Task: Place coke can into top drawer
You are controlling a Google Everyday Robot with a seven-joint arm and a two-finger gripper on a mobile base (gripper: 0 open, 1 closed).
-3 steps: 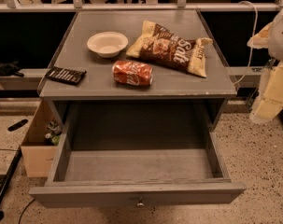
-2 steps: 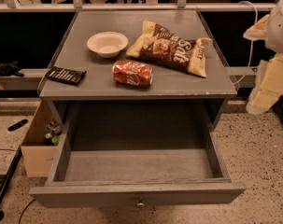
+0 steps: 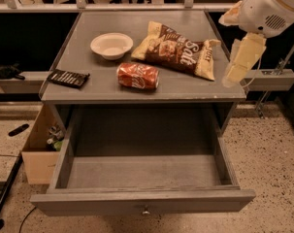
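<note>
Arm [image 3: 270, 6]: white, enters from the upper right, outside the surface's right edge.
Tool [image 3: 234, 72]: cream, hangs slanting down from the arm, just off the front right corner; cannot tell whether open or closed.
Surface [image 3: 103, 87]: grey cabinet top.
Coke can [image 3: 138, 76]: on its side, near the middle of the front edge, apart from the tool.
Top drawer [image 3: 141, 200]: pulled out below the front edge.
Bowl [image 3: 111, 45]: white, behind the can.
Chip bag [image 3: 178, 49]: toward the right edge.
Dark packet [image 3: 68, 77]: front left corner.
</note>
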